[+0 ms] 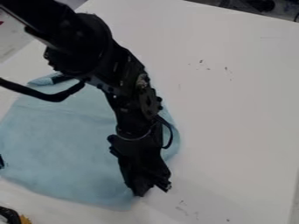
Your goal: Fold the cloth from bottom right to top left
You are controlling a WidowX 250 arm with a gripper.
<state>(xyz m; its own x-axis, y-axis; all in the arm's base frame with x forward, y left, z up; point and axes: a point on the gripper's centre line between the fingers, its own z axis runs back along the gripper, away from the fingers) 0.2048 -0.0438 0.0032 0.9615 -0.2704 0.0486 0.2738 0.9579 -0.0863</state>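
1. Table: white, runs under everything, out to the right of the cloth.
2. Cloth: light blue, lies mostly flat over the left and middle of the view. Rounded outline, no clear long axis. Small crumpled bit at its top, by the arm. Arm hides part of the upper right.
3. Arm: comes in from upper left, crosses over the cloth's right side, hangs down to lower middle. Only arm here, so no choice of side.
4. Claw: at the cloth's bottom right edge, pointing down. Parted partway, tips apart, no cloth seen pinched in it. Key relation: nearly all the cloth lies left and up from the claw; the near edge is right at its left tip, the other tip sits out toward the table side. Contact with the cloth is hard to tell from this angle, probably very close.
5. Black and yellow thing: bottom left corner of the view, just below the cloth, no part in the job.
6. Step, my read: lining up for the grasp; fold not made, so early on. Next: get the bottom right edge between the tips, close, lift, carry up and left across the cloth, lay it down by the top left. Risk: closing too far out and missing the thin edge, or dragging the whole cloth along.
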